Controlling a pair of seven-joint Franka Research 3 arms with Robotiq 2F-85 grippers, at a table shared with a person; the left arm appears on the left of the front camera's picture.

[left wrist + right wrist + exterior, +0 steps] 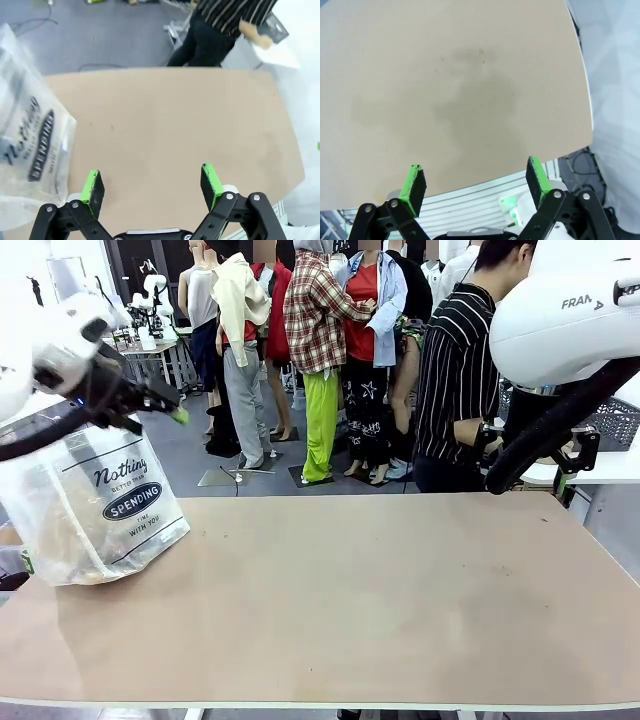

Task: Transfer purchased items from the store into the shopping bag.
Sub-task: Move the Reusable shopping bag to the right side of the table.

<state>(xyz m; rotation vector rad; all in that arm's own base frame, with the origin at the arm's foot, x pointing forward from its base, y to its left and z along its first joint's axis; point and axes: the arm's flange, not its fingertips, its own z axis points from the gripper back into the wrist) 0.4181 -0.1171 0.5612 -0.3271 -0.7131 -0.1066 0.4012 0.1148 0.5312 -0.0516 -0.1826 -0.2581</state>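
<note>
Hovering open, left hand (152,185) beside shopping bag (30,135)

Front view: fixed, on my side of the table (330,610), facing across it toward the person (462,370) at the far side; shopping bag (95,505) at picture left.

Left wrist view: high above the table (170,130), looking steeply down past my left gripper (152,184); shares the shopping bag (30,140), tabletop and person (220,25) with the front view.

Right wrist view: above the table (450,90), looking down past my right gripper (476,184) at its near edge; shares the tabletop.
</note>
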